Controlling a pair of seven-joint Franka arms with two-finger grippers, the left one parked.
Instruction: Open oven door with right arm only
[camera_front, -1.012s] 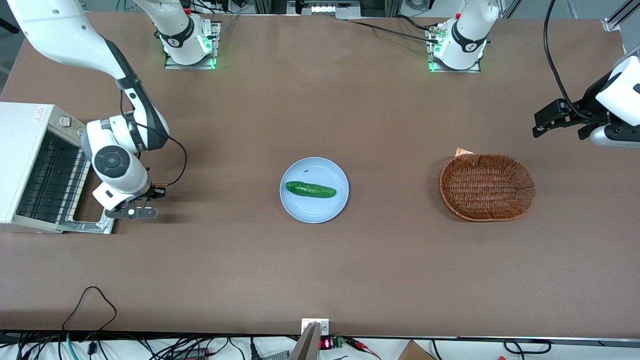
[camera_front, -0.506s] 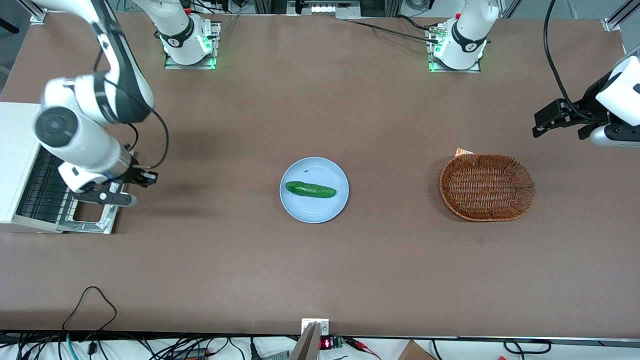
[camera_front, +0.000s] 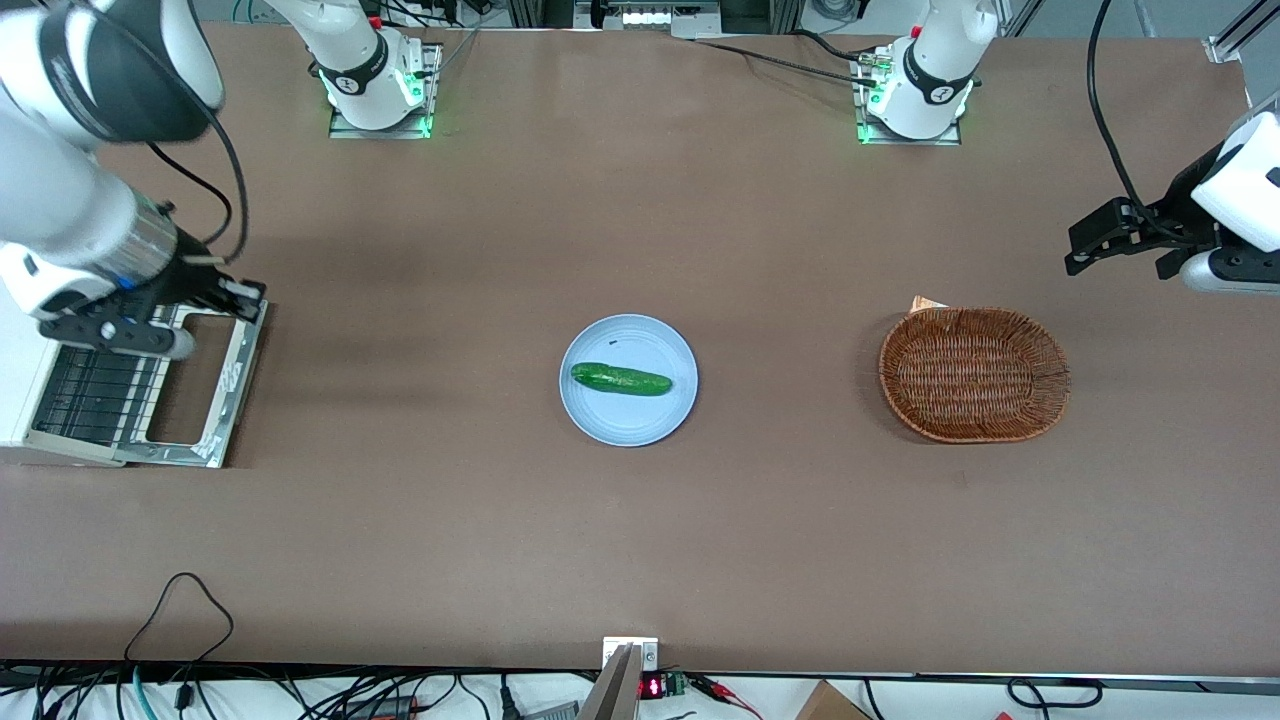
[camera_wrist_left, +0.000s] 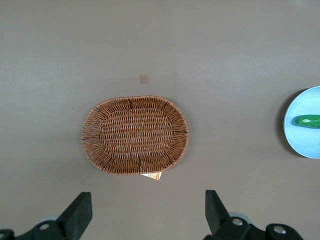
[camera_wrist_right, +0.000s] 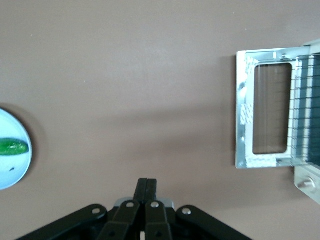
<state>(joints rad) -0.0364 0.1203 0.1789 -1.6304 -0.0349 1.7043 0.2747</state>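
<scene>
Hand (camera_front: 130, 335) hovered empty, fingers pressed together, above the oven door (camera_front: 190, 385), which lay flat open; stiff metal, best gripped by its handle.

A wide, matte brown surface (camera_front: 640, 520) fills nearly the whole front view and is lit evenly from above, with soft shadows cast on it. Along its edge nearest the front camera, tangled black cables (camera_front: 180, 690) are seen against a pale floor, beside a small red digital display (camera_front: 651, 687). At the edge farthest from that camera, green lights (camera_front: 425, 125) glow at two metal mounting plates (camera_front: 432, 90), and aluminium framing (camera_front: 1235, 35) is seen at a corner.
</scene>
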